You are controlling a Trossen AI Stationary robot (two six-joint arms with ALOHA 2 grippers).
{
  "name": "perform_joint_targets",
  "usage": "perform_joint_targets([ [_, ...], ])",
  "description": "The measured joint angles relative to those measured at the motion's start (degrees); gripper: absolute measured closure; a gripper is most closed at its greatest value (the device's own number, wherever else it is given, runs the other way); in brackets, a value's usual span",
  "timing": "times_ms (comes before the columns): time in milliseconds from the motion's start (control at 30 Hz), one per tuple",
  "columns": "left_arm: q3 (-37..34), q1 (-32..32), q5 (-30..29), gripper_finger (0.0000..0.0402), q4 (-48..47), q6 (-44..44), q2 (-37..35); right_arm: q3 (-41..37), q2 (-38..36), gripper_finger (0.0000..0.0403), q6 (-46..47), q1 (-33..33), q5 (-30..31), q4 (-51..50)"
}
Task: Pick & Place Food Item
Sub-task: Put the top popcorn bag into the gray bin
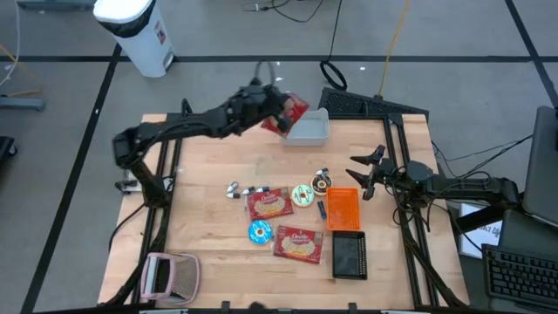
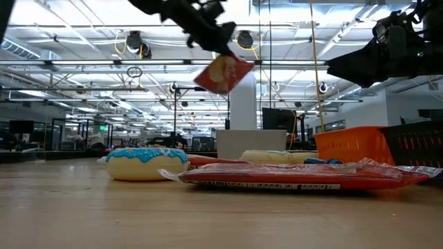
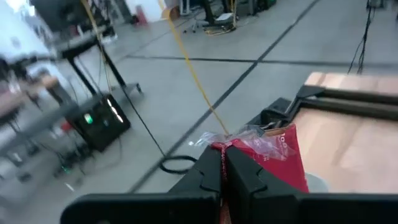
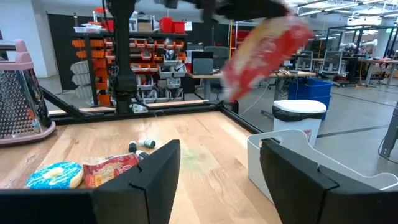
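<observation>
My left gripper is raised over the table's far side, shut on a red snack packet. The packet hangs beside the left rim of a pale bin. In the low view the packet dangles high above the wood, below the dark fingers. More food lies mid-table: two red packets, a blue-iced donut, a pale donut and a chocolate one. My right gripper waits open at the table's right edge, holding nothing. My left gripper pinches the packet between its two shut fingers at its crinkled sealed edge. The fingers reach in from the table's left, slanting slightly down. The packet is lifted clear and hangs tilted below and beyond the fingertips.
An orange basket and a black basket sit right of the food. A pink grater lies at the near left corner. Small loose pieces lie left of centre. A white waste can stands on the floor beyond the table.
</observation>
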Motion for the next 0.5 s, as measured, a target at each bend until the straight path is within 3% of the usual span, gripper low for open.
perform_joint_targets([
  [167,8.0,0.21,-0.08,0.0401,0.35,13.67,10.64,0.0,0.0,0.0193,0.0,0.0,0.01,-0.02],
  [367,12.04,0.44,-1.59,0.0396,5.46,34.26,19.64,0.0,0.0,0.0193,0.0,0.0,0.02,-0.02],
  [500,12.06,0.38,-0.66,0.0398,6.94,38.98,22.81,0.0,0.0,0.0193,0.01,0.0,0.0,-0.02],
])
